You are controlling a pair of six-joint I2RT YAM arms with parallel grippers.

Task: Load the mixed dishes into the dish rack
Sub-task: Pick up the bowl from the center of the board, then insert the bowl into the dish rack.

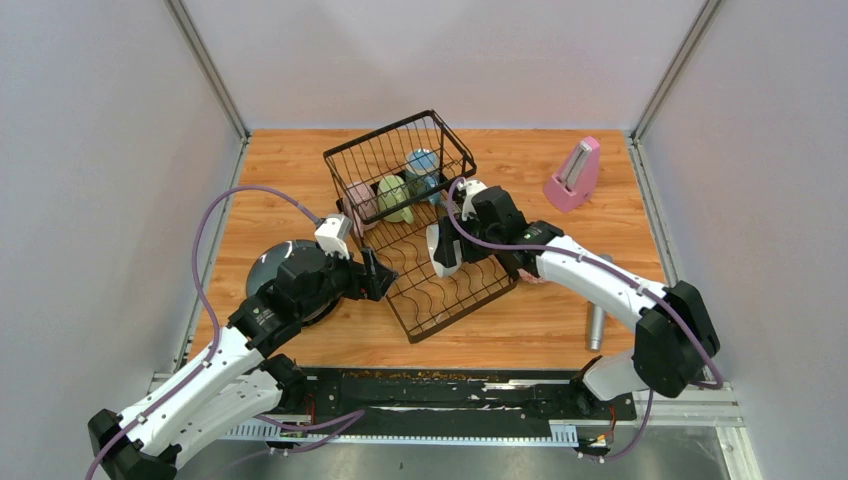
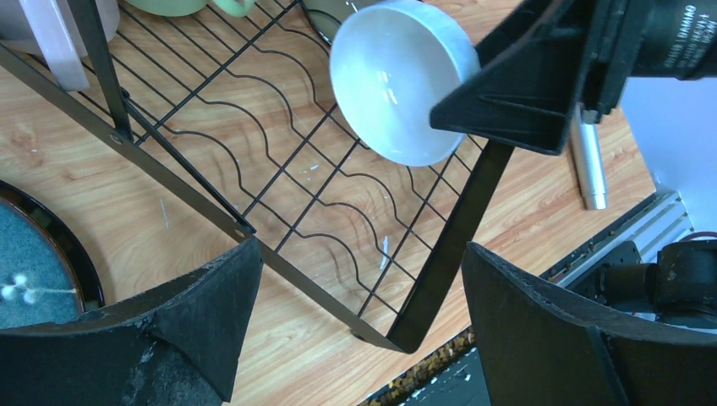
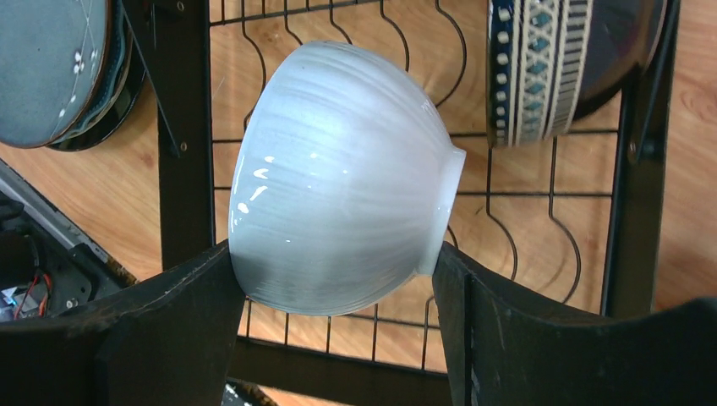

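The black wire dish rack (image 1: 428, 300) stands mid-table, its tall basket at the far end holding a pink mug (image 1: 358, 200), a pale-green mug (image 1: 393, 198) and a blue mug (image 1: 423, 165). My right gripper (image 3: 338, 279) is shut on a white bowl (image 3: 338, 178), gripping it on edge over the wavy slots (image 2: 296, 169). A blue-patterned bowl (image 3: 550, 68) stands in the tray just beyond. My left gripper (image 2: 359, 321) is open and empty over the tray's near-left corner. Dark speckled plates (image 1: 283, 268) lie on the table beside the rack, under the left arm.
A pink metronome (image 1: 573, 175) stands at the far right of the table. A silver microphone (image 1: 596, 320) lies near the front right, beside the right arm. The two grippers are close together over the tray.
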